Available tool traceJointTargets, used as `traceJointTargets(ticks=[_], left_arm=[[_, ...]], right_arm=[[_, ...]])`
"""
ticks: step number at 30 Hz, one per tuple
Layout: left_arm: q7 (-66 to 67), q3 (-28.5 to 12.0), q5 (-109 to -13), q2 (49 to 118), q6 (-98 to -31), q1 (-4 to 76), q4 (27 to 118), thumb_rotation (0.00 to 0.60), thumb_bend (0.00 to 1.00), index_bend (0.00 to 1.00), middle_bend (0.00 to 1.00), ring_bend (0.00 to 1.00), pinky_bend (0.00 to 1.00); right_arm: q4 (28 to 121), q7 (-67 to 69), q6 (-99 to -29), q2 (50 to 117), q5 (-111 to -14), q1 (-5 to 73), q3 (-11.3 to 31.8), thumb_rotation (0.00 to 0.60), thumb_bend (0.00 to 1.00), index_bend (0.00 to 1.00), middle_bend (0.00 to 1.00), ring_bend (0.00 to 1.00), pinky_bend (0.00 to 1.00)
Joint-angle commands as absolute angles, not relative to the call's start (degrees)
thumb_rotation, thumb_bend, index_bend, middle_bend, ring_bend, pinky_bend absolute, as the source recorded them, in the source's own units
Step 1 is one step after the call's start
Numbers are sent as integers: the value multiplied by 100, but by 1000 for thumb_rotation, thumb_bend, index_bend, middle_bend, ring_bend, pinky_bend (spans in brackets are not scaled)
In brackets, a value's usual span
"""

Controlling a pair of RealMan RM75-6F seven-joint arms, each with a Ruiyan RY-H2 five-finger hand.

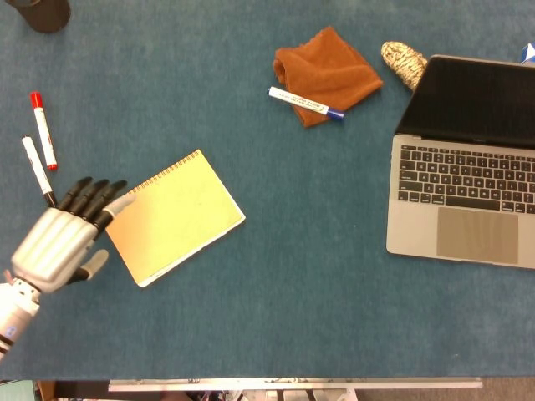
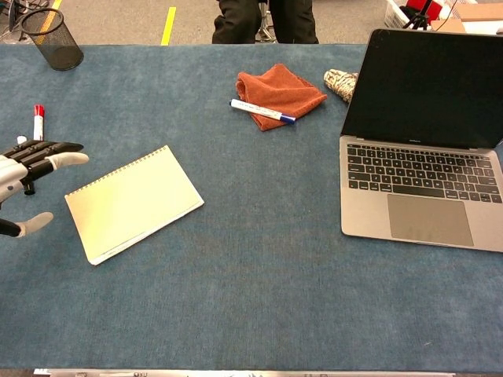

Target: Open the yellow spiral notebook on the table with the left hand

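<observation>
I hold my left hand [image 1: 60, 241] open and empty beside the closed yellow notebook [image 1: 175, 217], fingertips [image 1: 99, 199] at its left corner, ready to lift the cover. Notebook lies flat, centre-left on the table [image 1: 292, 317].

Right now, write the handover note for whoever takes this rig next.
Left hand: holding nothing, fingers apart, at the left edge of the yellow spiral notebook; contact unclear.
Right hand: not in view.
Notebook lies closed and flat on the table, spiral along its far edge.
Done: left hand brought up to the notebook.
Left: catch the cover and open it.
</observation>
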State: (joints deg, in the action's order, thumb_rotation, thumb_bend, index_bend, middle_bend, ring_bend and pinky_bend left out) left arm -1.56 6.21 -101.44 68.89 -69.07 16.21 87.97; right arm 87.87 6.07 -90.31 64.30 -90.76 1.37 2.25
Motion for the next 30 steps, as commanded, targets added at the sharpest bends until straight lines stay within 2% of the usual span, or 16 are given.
traceJointTargets(ticks=[1, 7, 13, 30], left_arm=[[-62, 698, -10227, 6974, -6689, 1784, 8796, 600, 327, 13, 0, 0, 0], [89, 789, -10272, 7170, -6299, 2032, 8719, 600, 281, 0, 0, 0, 0], [193, 855, -10277, 7409, -6047, 2215, 8629, 600, 277, 0, 0, 0, 0], [419, 886, -10049, 7991, -5951, 2335, 8532, 600, 269, 0, 0, 0, 0]], right_arm=[[8785, 602, -9014, 6436, -9063, 141, 225, 600, 192, 158, 209, 101, 178], [8770, 592, -8962, 6453, -9025, 157, 234, 600, 192, 158, 209, 101, 178], [8771, 563, -8921, 6460, -8991, 166, 238, 600, 193, 158, 209, 101, 178], [8670, 659, -8919, 6481, -8922, 123, 236, 600, 193, 158, 209, 101, 178]])
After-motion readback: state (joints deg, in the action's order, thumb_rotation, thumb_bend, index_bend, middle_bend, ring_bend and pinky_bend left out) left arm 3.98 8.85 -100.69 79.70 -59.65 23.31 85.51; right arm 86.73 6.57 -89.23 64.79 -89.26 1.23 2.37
